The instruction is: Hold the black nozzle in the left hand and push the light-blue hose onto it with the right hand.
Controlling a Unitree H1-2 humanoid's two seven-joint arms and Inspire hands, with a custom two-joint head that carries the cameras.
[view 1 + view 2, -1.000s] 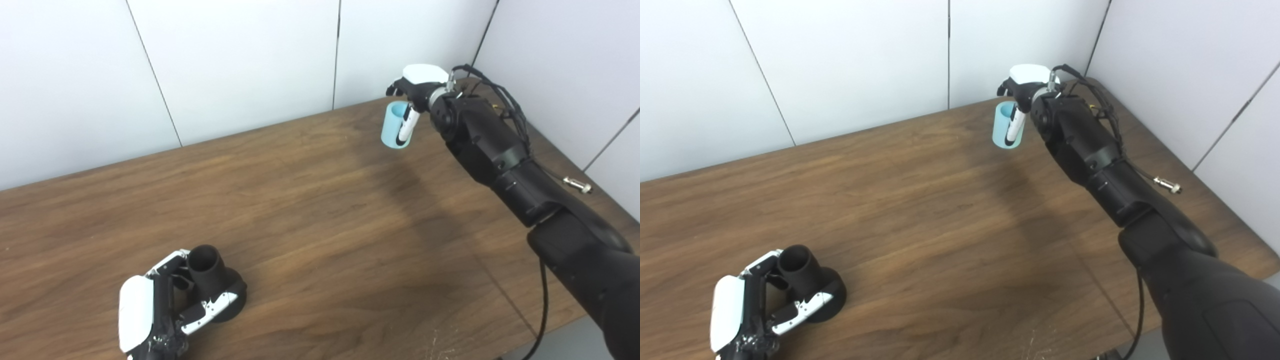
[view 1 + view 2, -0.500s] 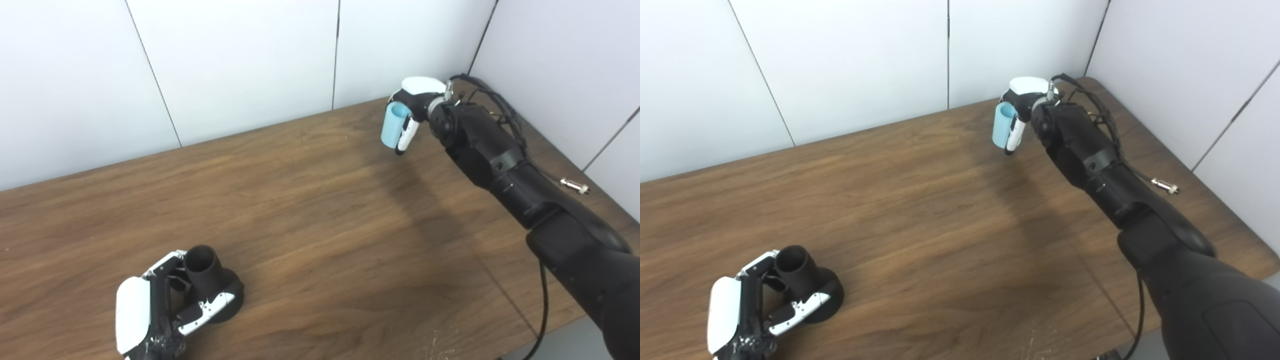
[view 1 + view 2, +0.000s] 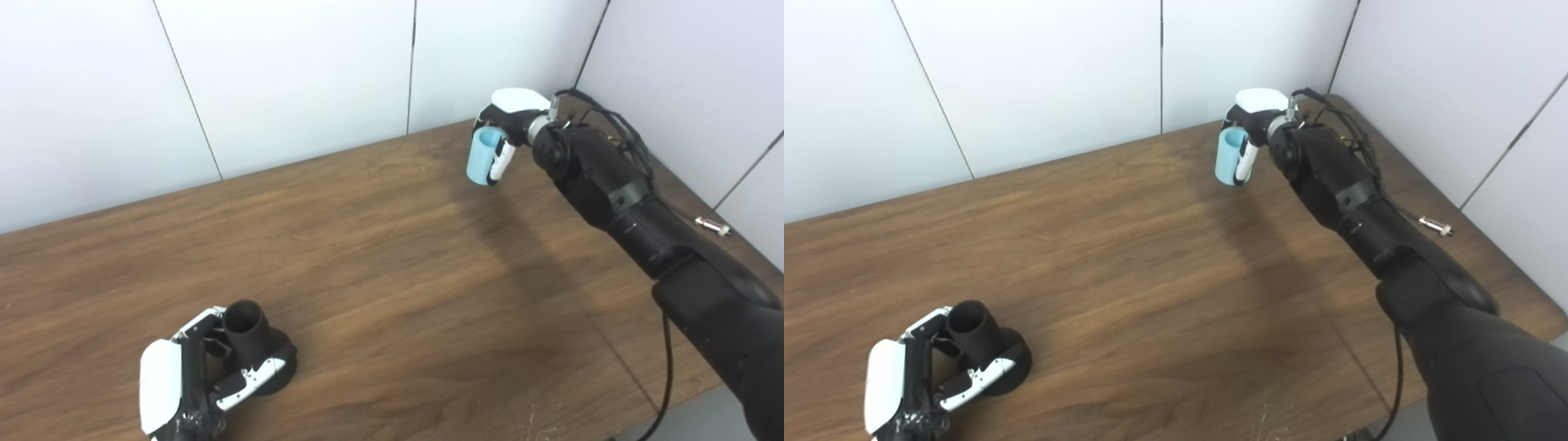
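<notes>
- The left hand (image 3: 184,383) sits at the bottom left, and the picture edge cuts off its arm.
- Its fingers wrap around the nozzle (image 3: 254,346), so parts of the nozzle are hidden behind them.
- The nozzle is black, with a round open mouth on top and a wider round base. It stands on the tabletop (image 3: 380,275), tipped a little.
- The tabletop is brown wood, and a dark shadow lies across it near the right.
- The hose (image 3: 482,154) is a short, light-blue tube with an open top. It is far from the nozzle, at the back right of the tabletop.
- I cannot tell if the hose touches the tabletop or hangs just above it.
- The right hand (image 3: 505,125) grips the hose from the side, with one white finger lying down the front. The other fingers are hidden behind the hose.
- A small silver plug (image 3: 710,225) lies near the right edge. It is too tiny to see well.
</notes>
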